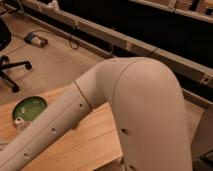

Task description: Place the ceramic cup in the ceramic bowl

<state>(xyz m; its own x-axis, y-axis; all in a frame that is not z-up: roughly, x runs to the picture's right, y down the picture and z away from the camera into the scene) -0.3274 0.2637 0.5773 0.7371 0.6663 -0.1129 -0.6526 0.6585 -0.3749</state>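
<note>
Layout, clock directions taken from frame centre.

- Robot arm (135, 115): elbow fills the centre through 5 o'clock; the forearm runs over the table to the 8 o'clock edge. The gripper lies beyond that edge, out of view.
- Table (95, 140): 6 to 9 o'clock, under the forearm.
- Ceramic bowl (31, 107): on the table at 9 o'clock, just behind the forearm.
- Small cup-shaped object (19, 122): at the bowl's 7 o'clock rim; inside or beside, cannot tell.
- Office chair (9, 67): on the floor at 10 o'clock, behind the table.
- Flat box (36, 40): on the floor at 10 o'clock, beyond the chair.
- Long ledge (125, 42): runs 11 to 3 o'clock, behind everything.
</note>
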